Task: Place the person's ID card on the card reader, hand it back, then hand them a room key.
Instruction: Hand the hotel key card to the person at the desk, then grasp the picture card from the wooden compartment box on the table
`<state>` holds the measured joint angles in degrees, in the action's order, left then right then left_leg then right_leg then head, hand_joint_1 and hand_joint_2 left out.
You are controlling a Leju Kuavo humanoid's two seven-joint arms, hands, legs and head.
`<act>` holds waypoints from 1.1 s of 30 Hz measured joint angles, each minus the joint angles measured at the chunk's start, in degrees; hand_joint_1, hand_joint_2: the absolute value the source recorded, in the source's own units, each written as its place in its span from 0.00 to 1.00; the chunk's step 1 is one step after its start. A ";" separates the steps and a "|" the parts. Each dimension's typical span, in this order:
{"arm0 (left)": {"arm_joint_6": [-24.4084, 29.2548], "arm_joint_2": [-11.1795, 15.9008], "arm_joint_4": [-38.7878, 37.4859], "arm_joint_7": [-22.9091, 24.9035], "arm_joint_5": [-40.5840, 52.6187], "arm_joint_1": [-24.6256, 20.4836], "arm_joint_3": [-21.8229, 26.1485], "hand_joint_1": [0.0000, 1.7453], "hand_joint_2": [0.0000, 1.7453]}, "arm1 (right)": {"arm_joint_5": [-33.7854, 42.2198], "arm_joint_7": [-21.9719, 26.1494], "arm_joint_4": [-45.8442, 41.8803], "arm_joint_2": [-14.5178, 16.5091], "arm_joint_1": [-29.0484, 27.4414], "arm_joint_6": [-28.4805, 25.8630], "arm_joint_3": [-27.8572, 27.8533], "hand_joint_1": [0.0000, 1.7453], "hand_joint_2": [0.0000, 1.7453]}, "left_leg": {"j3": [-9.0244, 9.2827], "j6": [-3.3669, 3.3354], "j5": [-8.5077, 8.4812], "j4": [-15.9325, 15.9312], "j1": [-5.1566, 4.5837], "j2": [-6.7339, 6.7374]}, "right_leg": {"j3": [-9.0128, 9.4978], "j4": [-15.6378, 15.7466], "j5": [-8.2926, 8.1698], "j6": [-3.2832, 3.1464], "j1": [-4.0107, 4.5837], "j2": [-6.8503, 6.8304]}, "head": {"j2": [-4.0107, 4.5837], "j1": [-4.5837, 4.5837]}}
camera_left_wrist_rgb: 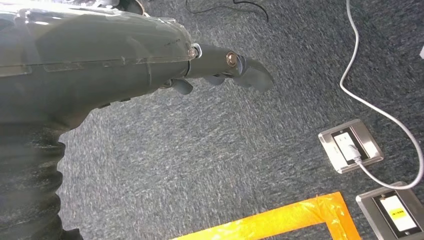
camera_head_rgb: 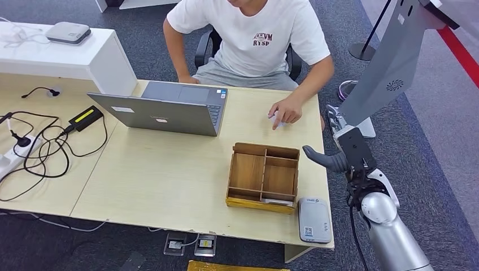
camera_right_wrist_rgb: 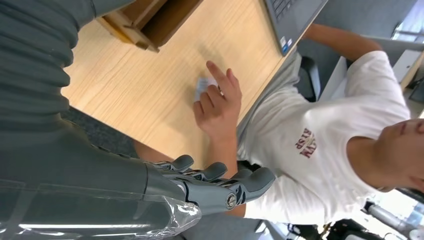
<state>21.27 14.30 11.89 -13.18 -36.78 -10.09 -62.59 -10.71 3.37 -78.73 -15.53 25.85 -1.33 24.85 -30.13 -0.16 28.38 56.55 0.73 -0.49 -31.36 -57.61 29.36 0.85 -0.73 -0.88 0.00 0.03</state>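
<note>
Presently observed right hand [camera_head_rgb: 339,148] raised off the tabletop's [camera_head_rgb: 169,180] right edge, empty, fingers apart and loosely curled, thumb pointing inward toward the wooden tray [camera_head_rgb: 263,178]. Confirmed in right wrist view: right hand [camera_right_wrist_rgb: 215,182] holding nothing, hovering short of the person's hand [camera_right_wrist_rgb: 218,102]. Noted left hand [camera_left_wrist_rgb: 220,67] hanging low over carpeted floor [camera_left_wrist_rgb: 225,160], nothing in it, fingers loosely curled rather than spread.

Located ID card [camera_head_rgb: 276,120] flat on the tabletop under the person's fingertips, near the far right corner, beyond the tray; mostly covered, pale edge showing. Same card [camera_right_wrist_rgb: 204,86] seen peeking out beside the person's fingers. Card reader [camera_head_rgb: 314,219] lying at the near right corner, just beside the tray's front wall. Laptop [camera_head_rgb: 169,110] open, left of the card.

Judged step: reach for the card, not yet begun in contact.

Risks, as judgement: thin card flat on wood, hard to lift without sliding to the edge; possible collision with the person's hand while covering the card; possible knock against the tray's wall or the reader on the return path. Room key not identified.
</note>
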 joint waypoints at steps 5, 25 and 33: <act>0.23 0.15 0.00 0.00 -0.05 -0.01 -0.18 0.00 1.00 | 1.59 -0.22 -5.34 -1.09 -1.77 3.43 -0.17 0.00 1.00 | 0.00 0.00 0.00 0.00 0.00 0.01 | 0.00 0.00 0.00 0.00 0.00 0.01 | 0.00 0.00; 0.47 0.14 0.00 0.45 -3.51 0.13 -0.08 0.00 1.00 | 7.31 -5.64 -20.13 -5.82 -6.33 15.41 2.45 0.00 1.00 | -0.01 0.02 0.02 0.00 0.00 0.00 | 0.01 0.00 0.00 0.00 0.00 0.01 | 0.00 0.00; 1.02 -0.21 0.00 2.42 -5.88 0.14 0.28 0.00 1.00 | 8.16 -6.44 -21.38 -6.84 -7.35 13.89 5.43 0.00 1.00 | -0.02 0.02 0.02 0.00 0.00 0.00 | 0.01 0.00 0.00 0.00 0.00 0.00 | 0.00 0.00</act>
<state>22.28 14.09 11.89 -10.76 -42.66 -9.95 -62.31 -2.55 -3.07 -100.11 -22.37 18.50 12.55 30.28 -30.15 -0.14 28.40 56.55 0.73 -0.49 -31.35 -57.61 29.37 0.85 -0.73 -0.88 0.00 0.03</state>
